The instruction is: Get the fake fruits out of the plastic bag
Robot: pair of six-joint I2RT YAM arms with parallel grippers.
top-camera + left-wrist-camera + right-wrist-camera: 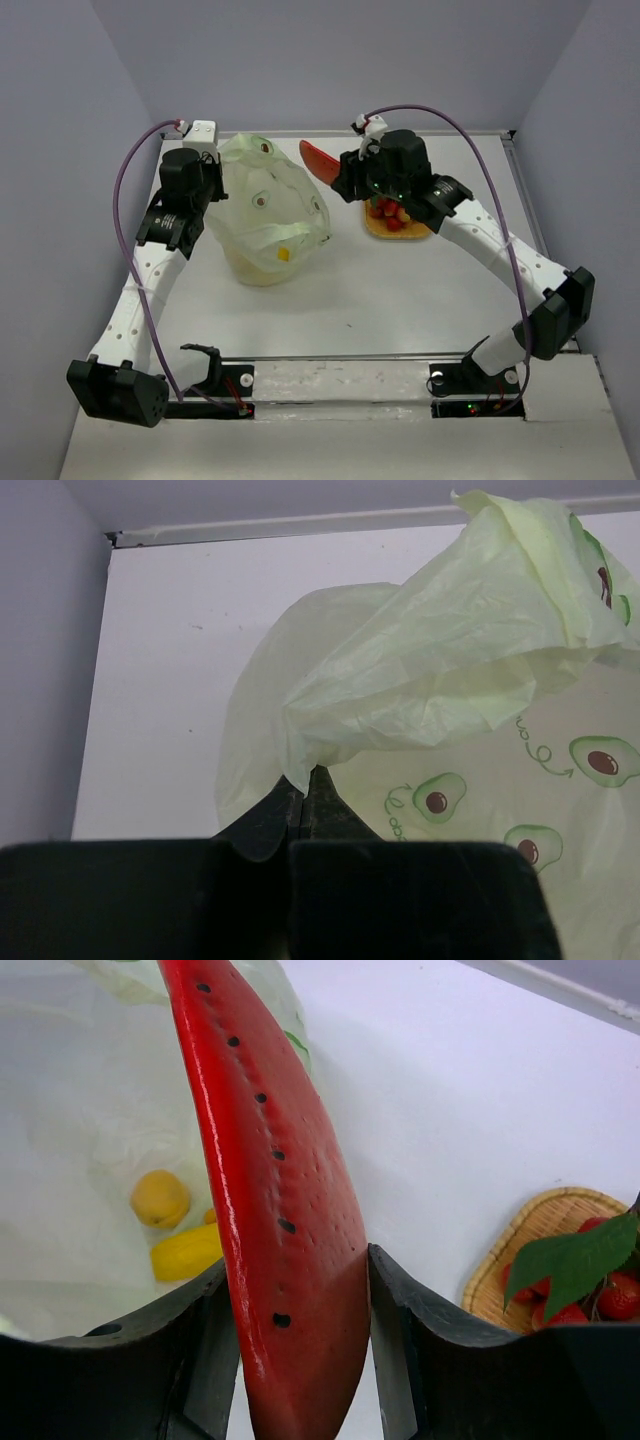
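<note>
The pale yellow-green plastic bag (pixel 265 210) with avocado prints (pixel 450 660) stands left of centre. My left gripper (pixel 303 780) is shut on a fold of the bag at its left edge. My right gripper (pixel 300 1310) is shut on a red watermelon slice (pixel 280 1210), held in the air between the bag and the mat; the slice also shows from above (pixel 320 160). Inside the bag I see a round yellow fruit (pixel 160 1198) and a longer yellow piece (pixel 185 1250). Red berries with green leaves (pixel 580 1270) lie on the orange woven mat (pixel 400 228).
The mat (pixel 520 1250) lies right of the bag, under my right arm. Grey walls close the table on the left, back and right. A metal rail runs along the near edge (pixel 340 372).
</note>
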